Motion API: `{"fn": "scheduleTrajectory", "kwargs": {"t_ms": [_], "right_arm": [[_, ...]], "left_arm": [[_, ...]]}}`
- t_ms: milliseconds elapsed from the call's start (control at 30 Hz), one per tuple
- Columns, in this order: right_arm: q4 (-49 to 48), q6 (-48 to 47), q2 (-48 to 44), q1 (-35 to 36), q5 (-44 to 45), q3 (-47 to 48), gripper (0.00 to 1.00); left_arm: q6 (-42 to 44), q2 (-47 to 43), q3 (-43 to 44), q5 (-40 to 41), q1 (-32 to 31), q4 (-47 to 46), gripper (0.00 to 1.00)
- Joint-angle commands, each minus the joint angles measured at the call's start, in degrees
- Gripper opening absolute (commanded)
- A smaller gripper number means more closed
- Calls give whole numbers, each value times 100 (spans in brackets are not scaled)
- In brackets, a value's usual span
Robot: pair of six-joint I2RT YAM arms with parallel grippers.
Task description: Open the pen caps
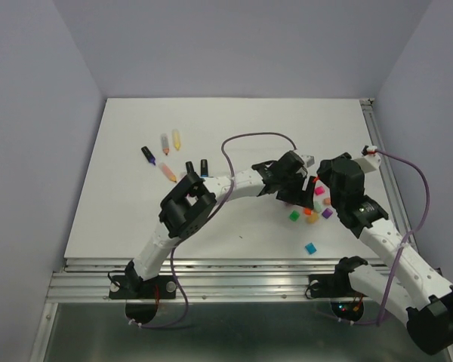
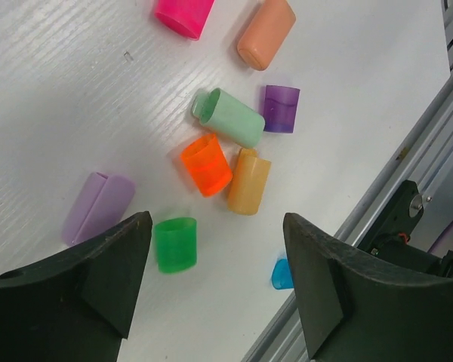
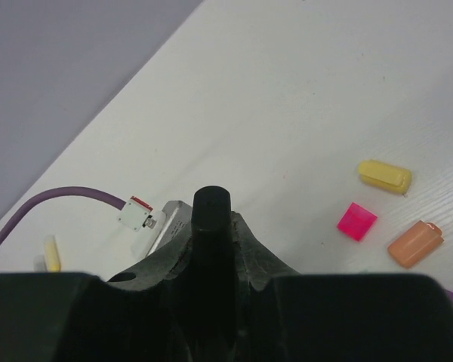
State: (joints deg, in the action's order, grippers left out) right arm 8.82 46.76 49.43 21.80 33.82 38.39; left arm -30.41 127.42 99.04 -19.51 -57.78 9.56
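Pen caps: loose on the white table (image 2: 75, 98), clustered right under my left gripper (image 2: 215, 294).
Left gripper: fingers (image 2: 87, 298) spread wide, nothing between them, hanging over the near side of the cluster.
Orange cap (image 2: 207, 164): my landmark, lying on its side in the middle of the cluster.
Pastel orange cap (image 2: 249, 181): touching the orange cap, on its right.
Green cap (image 2: 175, 243): just beside the orange cap, on the side nearest my fingers.
Mint cap (image 2: 230, 117): just beyond the orange cap, open end to the left.
Purple cap (image 2: 281, 108): beyond and right of the orange cap, just beside the mint one.
Lilac cap (image 2: 98, 207): left of the orange cap, a little apart.
Blue cap (image 2: 281, 274): right of and nearer than the orange cap, partly hidden by my finger, near the table's metal rail (image 2: 426, 147).
Pink cap (image 2: 183, 15) and peach cap (image 2: 266, 34): farthest beyond the orange cap, the pink one cut by the frame edge.
Right gripper (image 3: 211, 260): pressed tight on a black pen (image 3: 211, 215), whose flat end stands up between the fingers; I cannot tell whether that end is capped.
Other pens (image 1: 167, 172): six lie well apart from the orange cap, far to its left in the top view.
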Motion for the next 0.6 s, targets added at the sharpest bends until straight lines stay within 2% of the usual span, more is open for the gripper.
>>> {"fn": "scheduleTrajectory", "kwargs": {"t_ms": [0, 133, 333, 467, 567], "right_arm": [[23, -9, -135, -9, 116, -42, 11], [137, -71, 22, -1, -165, 142, 11], [-47, -404, 277, -1, -648, 273, 11], [-266, -747, 848, -1, -1569, 494, 10], [-748, -993, 1584, 8, -2562, 582, 9]], "left_arm": [[246, -971, -69, 122, -40, -164, 82], [387, -1612, -762, 394, 56, -411, 95], [203, -2929, -2511, 904, 390, -788, 99], [-87, -3810, -3820, 1326, 662, -877, 99], [-280, -4504, -4647, 1318, 1284, -930, 99]]}}
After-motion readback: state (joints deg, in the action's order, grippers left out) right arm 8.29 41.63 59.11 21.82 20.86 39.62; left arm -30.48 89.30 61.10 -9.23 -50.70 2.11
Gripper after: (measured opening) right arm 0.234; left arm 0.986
